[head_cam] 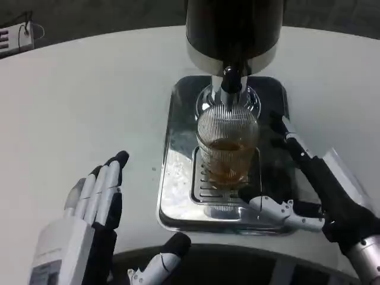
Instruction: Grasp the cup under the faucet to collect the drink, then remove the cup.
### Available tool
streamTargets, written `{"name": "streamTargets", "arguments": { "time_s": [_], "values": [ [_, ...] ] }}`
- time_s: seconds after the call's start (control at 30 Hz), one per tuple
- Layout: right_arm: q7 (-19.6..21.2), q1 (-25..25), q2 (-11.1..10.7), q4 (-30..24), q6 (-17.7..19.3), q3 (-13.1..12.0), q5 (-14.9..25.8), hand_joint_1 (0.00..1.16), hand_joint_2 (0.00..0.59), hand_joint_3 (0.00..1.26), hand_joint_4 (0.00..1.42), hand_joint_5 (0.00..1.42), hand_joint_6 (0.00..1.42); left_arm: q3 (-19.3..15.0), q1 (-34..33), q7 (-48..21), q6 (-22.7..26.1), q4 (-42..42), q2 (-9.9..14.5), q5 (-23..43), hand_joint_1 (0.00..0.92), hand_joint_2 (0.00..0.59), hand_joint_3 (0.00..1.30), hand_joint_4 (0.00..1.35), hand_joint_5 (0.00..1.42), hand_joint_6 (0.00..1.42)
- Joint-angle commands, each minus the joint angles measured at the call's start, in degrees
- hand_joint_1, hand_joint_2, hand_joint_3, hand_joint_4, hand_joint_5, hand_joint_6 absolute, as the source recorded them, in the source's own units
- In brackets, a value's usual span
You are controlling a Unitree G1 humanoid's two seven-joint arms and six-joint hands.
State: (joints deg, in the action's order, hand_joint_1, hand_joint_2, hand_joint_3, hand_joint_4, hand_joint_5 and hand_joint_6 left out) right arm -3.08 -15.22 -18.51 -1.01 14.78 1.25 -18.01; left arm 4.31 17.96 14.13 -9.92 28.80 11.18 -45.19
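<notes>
A ribbed glass cup (227, 148) stands on the grate of the silver drip tray (178, 178), right under the black faucet (230, 80) of the dark dispenser (234, 29). Amber drink fills its lower part. My right hand (309, 190) reaches in from the right, fingers spread. Its thumb (267, 206) lies in front of the cup's base, and a long finger (292, 138) points up past the cup's right side with a small gap. My left hand (89, 217) hovers over the table at the lower left, fingers straight, holding nothing.
A white power strip (15, 38) lies at the far left corner. The round white table (89, 107) stretches bare to the left of the tray. Its front edge curves just below my hands.
</notes>
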Motion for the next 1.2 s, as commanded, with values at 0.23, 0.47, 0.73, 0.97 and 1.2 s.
{"name": "streamTargets", "arguments": {
  "time_s": [0.23, 0.47, 0.73, 0.97, 1.2],
  "values": [
    [-0.3, -4.93, 1.19, 4.85, 0.39, 1.19, 1.63, 0.66, 0.208, 0.0, 0.03, 0.12, 0.27, -0.73, 1.79, -1.98, 0.35, 2.78, -0.13, 0.73, 0.0, 0.147, 0.0, 0.0, 0.02, 0.0],
    [-0.46, -6.22, 2.03, 6.65, 0.8, 2.74, 1.92, 0.66, 0.208, 0.0, 0.04, 0.13, 0.27, -1.29, 2.26, -2.66, 0.59, 3.47, -0.58, 0.75, 0.0, 0.147, 0.0, 0.0, 0.03, 0.0],
    [-0.27, -9.19, 3.03, 9.77, 0.67, 3.48, 1.75, 0.67, 0.204, 0.0, 0.05, 0.14, 0.27, -1.89, 3.34, -3.31, 0.92, 4.64, -1.09, 0.46, 0.0, 0.149, 0.0, 0.0, 0.03, 0.0],
    [-0.13, -11.63, 4.05, 12.79, 0.96, 4.25, 2.02, 0.67, 0.203, 0.0, 0.05, 0.14, 0.27, -2.38, 3.95, -3.71, 1.58, 5.34, -1.37, 0.54, 0.0, 0.15, 0.0, 0.0, 0.04, 0.0],
    [0.54, -12.28, 5.09, 14.35, 1.63, 5.34, 1.17, 0.67, 0.206, 0.0, 0.05, 0.14, 0.27, -2.65, 3.71, -4.2, 2.31, 5.67, -1.74, 0.43, 0.0, 0.153, 0.0, 0.0, 0.04, 0.0]
  ]
}}
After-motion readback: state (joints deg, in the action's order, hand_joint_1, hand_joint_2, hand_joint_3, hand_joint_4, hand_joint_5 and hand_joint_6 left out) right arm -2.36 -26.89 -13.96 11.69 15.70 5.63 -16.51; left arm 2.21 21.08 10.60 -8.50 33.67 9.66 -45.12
